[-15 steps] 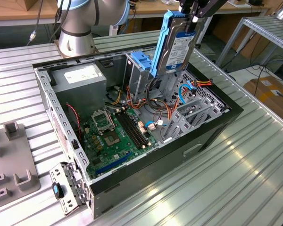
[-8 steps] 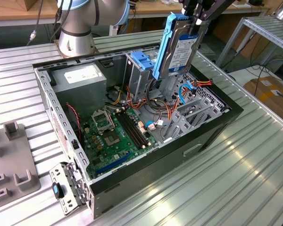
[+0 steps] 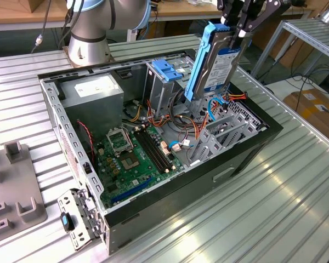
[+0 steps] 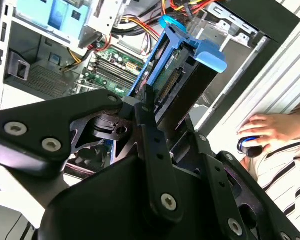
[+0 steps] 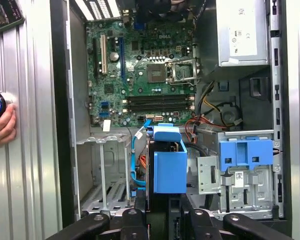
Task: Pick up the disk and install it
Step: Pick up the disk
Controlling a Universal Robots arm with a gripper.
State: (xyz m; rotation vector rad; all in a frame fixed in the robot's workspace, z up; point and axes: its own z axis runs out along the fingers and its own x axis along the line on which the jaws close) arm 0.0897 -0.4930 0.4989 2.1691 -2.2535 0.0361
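So, disk point(image 3: 216, 60) up in air, standing on edge above open case point(image 3: 247, 156), over case's empty drive bay point(image 3: 222, 131), clear of motherboard point(image 3: 132, 156). Gripper point(image 3: 237, 34) pinching disk's top end, guessing so blue rails hang free for bay.

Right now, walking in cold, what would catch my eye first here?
The gripper holds the disk upright, blue rails showing, over the open computer case. Inside the case lies the green motherboard. In the second wrist view, a person's hand rests outside the case.
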